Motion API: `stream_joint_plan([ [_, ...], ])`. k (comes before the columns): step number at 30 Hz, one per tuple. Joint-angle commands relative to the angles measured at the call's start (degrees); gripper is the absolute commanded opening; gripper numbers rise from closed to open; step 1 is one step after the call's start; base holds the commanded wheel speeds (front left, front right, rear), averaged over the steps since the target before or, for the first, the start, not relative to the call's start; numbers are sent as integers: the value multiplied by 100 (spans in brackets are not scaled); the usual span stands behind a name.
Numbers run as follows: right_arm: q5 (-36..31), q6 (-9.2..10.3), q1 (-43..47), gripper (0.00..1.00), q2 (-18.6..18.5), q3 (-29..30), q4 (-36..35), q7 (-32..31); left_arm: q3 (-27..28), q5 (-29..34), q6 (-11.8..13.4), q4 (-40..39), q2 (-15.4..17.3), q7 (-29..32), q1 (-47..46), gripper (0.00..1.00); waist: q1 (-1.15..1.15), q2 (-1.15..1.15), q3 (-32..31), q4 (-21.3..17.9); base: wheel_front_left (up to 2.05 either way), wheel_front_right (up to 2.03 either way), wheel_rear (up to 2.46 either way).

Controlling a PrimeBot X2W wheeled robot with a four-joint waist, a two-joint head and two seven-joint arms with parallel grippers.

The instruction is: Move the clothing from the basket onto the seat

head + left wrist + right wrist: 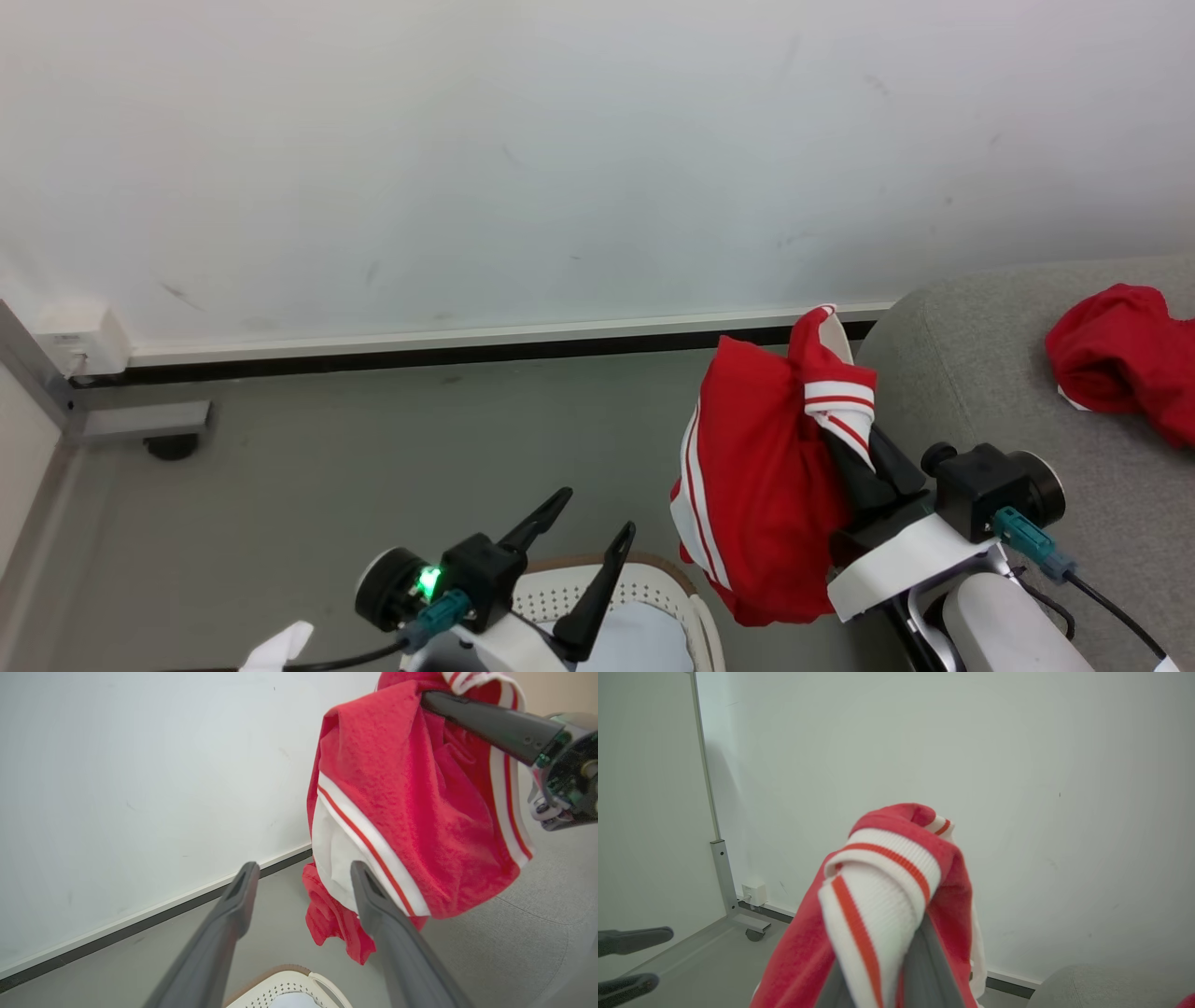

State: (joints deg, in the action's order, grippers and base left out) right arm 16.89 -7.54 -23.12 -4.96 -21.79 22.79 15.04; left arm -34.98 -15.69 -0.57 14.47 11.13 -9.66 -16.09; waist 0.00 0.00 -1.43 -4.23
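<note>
Just off the rounded corner of the sofa (pixel 980 373), the right fingers (pixel 864 462) are clenched on the striped white cuff of a red garment (pixel 756 485). The rest of it hangs free, clear of the floor. That high pinch looks meant to lift it over the sofa's edge. Further out from the sofa, the left fingers (pixel 540 519) are spread wide, grasping nothing, above the basket (pixel 695 607). The basket sits low near the sofa's corner with a pale cloth (pixel 635 644) inside. On the sofa cushion lies a second red garment (pixel 1120 359). The count: two red garments, one aloft and one landed; one basket; one sofa. Next, I'd say, comes a swing over the cushion and a release.
</note>
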Motion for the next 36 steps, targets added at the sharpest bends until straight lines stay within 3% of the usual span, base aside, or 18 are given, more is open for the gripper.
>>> stream_joint_plan([
  [1,5,9,62,0,-40,29,-41,20,3,-67,-17,20,3,-43,-25,100,0,0,10,-37,0,0,0],
  [7,-3,9,95,0,-64,50,-104,20,-5,-105,-1,31,27,-53,-18,100,0,0,41,-263,0,0,0],
  [24,81,9,159,0,-376,126,-338,-23,-229,-153,-44,90,-181,-112,-194,100,0,0,201,-1935,0,0,0],
  [30,165,9,300,0,-529,360,-535,-75,-363,-122,-102,182,-289,-143,-321,100,0,0,301,-2047,0,0,0],
  [36,248,9,327,0,-691,661,-715,-128,-471,-72,-167,237,-346,-120,-496,100,0,0,465,-1919,0,0,0],
])
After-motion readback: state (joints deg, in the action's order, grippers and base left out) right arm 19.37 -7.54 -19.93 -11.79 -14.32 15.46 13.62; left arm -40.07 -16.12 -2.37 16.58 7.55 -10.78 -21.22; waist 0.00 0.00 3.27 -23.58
